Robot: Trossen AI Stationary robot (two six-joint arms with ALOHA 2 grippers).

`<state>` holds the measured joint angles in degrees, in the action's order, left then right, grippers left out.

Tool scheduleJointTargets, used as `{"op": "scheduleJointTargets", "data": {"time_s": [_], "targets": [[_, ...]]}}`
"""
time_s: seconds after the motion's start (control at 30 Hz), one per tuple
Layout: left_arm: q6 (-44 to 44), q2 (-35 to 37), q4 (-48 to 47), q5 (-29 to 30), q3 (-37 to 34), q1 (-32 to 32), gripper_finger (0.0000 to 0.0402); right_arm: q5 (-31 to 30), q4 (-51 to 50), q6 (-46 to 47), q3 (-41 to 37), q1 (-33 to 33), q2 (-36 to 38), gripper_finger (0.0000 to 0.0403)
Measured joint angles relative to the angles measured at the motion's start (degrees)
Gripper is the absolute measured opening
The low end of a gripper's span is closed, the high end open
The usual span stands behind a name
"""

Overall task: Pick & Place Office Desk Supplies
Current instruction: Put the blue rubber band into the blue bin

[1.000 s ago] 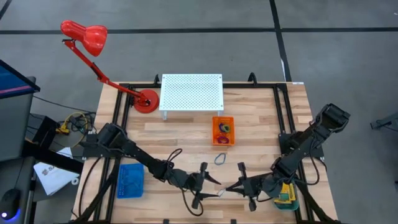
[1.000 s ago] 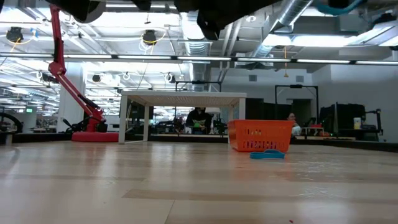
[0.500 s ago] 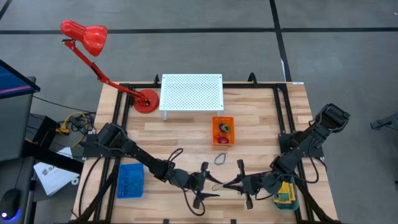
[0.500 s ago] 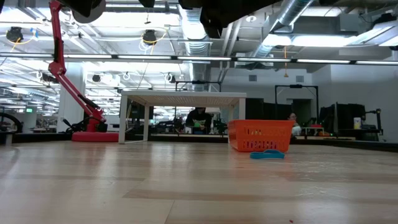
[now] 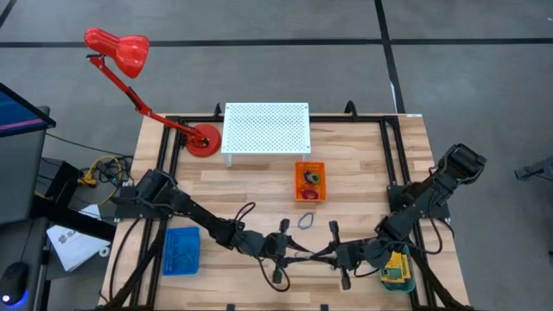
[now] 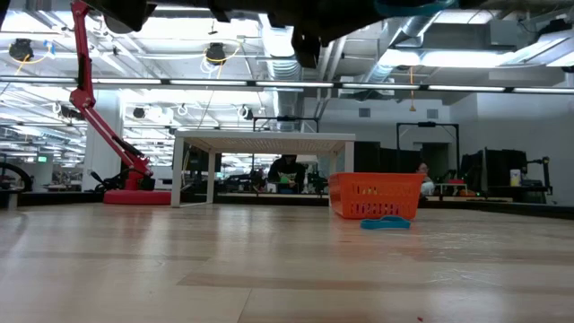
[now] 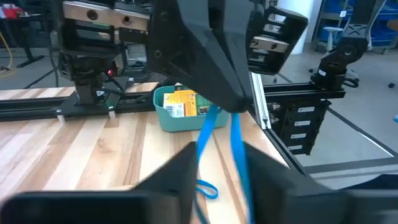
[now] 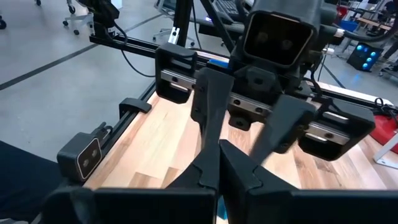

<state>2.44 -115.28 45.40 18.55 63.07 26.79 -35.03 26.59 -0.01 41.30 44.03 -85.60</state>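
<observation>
Near the table's near edge my left gripper (image 5: 292,251) and right gripper (image 5: 318,254) face each other, tips almost meeting. The right gripper (image 8: 219,163) is shut on a blue rubber band (image 7: 205,140). The left gripper (image 7: 217,165) is open, one finger on either side of the band's two strands. A second blue rubber band (image 5: 306,221) lies flat on the wood. Yellow boxes (image 5: 397,266) sit in the teal tray (image 5: 408,285). Coloured rings (image 5: 311,180) lie in the orange tray (image 5: 299,194). My right gripper pinches the blue band's upper end (image 7: 232,118) between its shut fingertips, reaching roughly level from the table's right. The band hangs below them in two slack strands. My left gripper: I cannot tell whether its fingers touch the strands.
A blue tray (image 5: 181,250) sits near the left arm. A white perforated stand (image 5: 266,128) and the red lamp's base (image 5: 203,140) are at the far edge. Black rails (image 5: 390,164) run along the table's sides. Bare wood (image 5: 251,194) lies between the stand and the grippers.
My left gripper has barely moved, but its fingers are closing. The right gripper has shifted a little toward the far edge, carrying the band with it.
</observation>
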Motion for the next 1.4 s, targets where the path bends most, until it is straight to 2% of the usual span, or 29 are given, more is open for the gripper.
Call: {"op": "scheduleJointTargets", "data": {"time_s": [0.1,0.17,0.3,0.43,0.77,0.97,1.17,1.33,1.4], "targets": [[-0.09,0.00,-0.27,-0.06,0.00,0.02,0.0034,0.00,-0.15,0.00,0.00,0.00,0.00,0.0000],[-0.13,0.00,-0.64,-0.57,0.00,0.02,0.0011,0.01,-0.33,0.35,0.00,0.00,0.00,0.0000],[-0.17,0.00,-0.72,-0.92,0.00,0.02,0.0002,0.63,-0.85,1.40,0.00,0.00,0.00,0.0003],[0.00,0.00,-2.22,-0.92,0.00,0.02,0.0001,0.64,-0.86,1.49,0.00,0.15,0.00,0.0024],[4.47,1.14,-15.05,-0.44,-0.02,-0.02,0.0000,0.50,-1.48,1.09,0.00,0.63,0.00,0.0093],[14.09,10.49,-39.30,4.75,-0.02,1.26,0.0000,0.48,-3.93,2.93,0.00,0.63,0.00,0.0114],[34.54,20.75,-64.12,11.67,-0.11,8.10,0.0000,0.48,-4.35,3.67,0.00,0.61,0.00,0.0124],[52.05,22.59,-78.80,12.06,-0.13,14.57,0.0000,0.48,-4.53,4.48,0.00,0.61,0.00,0.0125],[58.80,22.53,-85.32,9.99,-0.20,16.27,0.0000,0.48,-4.51,4.55,0.00,0.61,0.00,0.0125]]}}
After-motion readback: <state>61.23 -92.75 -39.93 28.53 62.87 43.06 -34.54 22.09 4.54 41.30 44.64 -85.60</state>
